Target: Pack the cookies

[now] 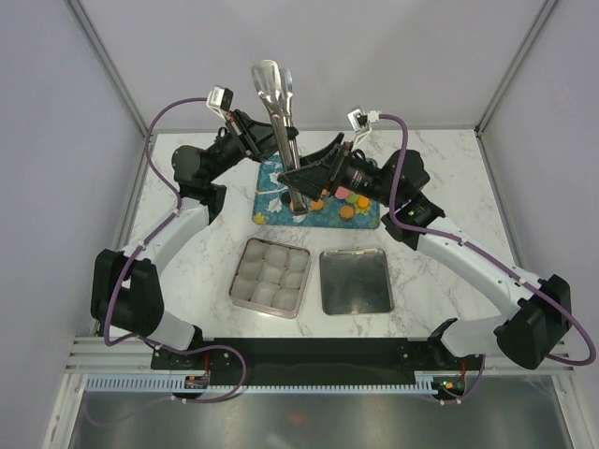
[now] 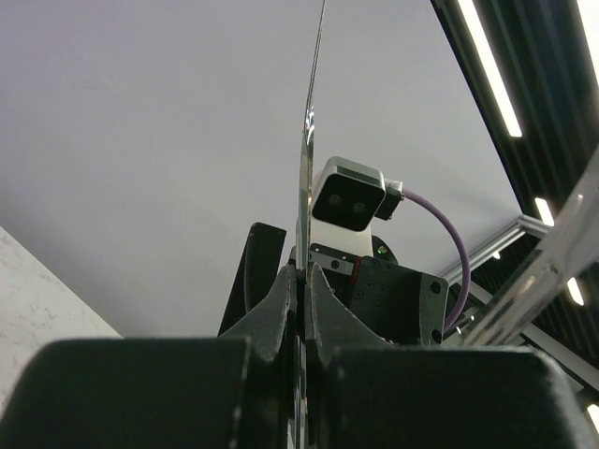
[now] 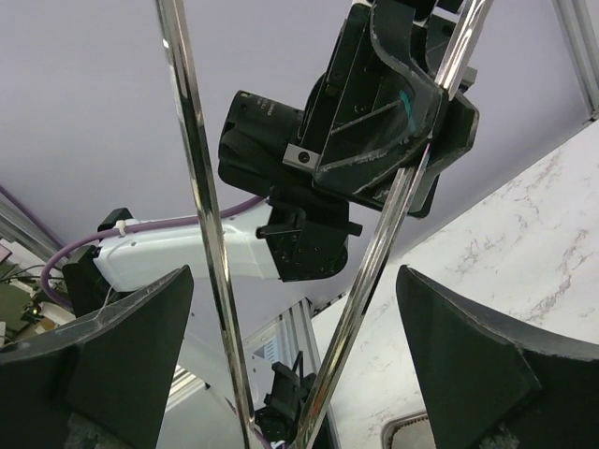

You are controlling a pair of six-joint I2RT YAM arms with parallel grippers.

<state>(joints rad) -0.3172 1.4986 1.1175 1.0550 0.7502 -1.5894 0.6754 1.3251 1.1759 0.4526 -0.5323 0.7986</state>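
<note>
The cookies (image 1: 347,212), small orange, green and pink discs, lie at the right end of the teal tray (image 1: 271,178) at the back. Metal tongs (image 1: 278,94) stand nearly upright over the tray, wide ends up. My left gripper (image 1: 270,140) is shut on one tong arm, which shows as a thin metal edge (image 2: 304,168) between its fingertips (image 2: 304,271). My right gripper (image 1: 298,178) is open. Both tong arms (image 3: 197,187) pass between its spread fingers (image 3: 292,276) without being squeezed.
A square tin (image 1: 271,276) lined with white paper cups sits in front of the tray. Its grey lid (image 1: 356,281) lies flat to its right. The marble table (image 1: 449,187) is walled by grey panels on the left, right and back.
</note>
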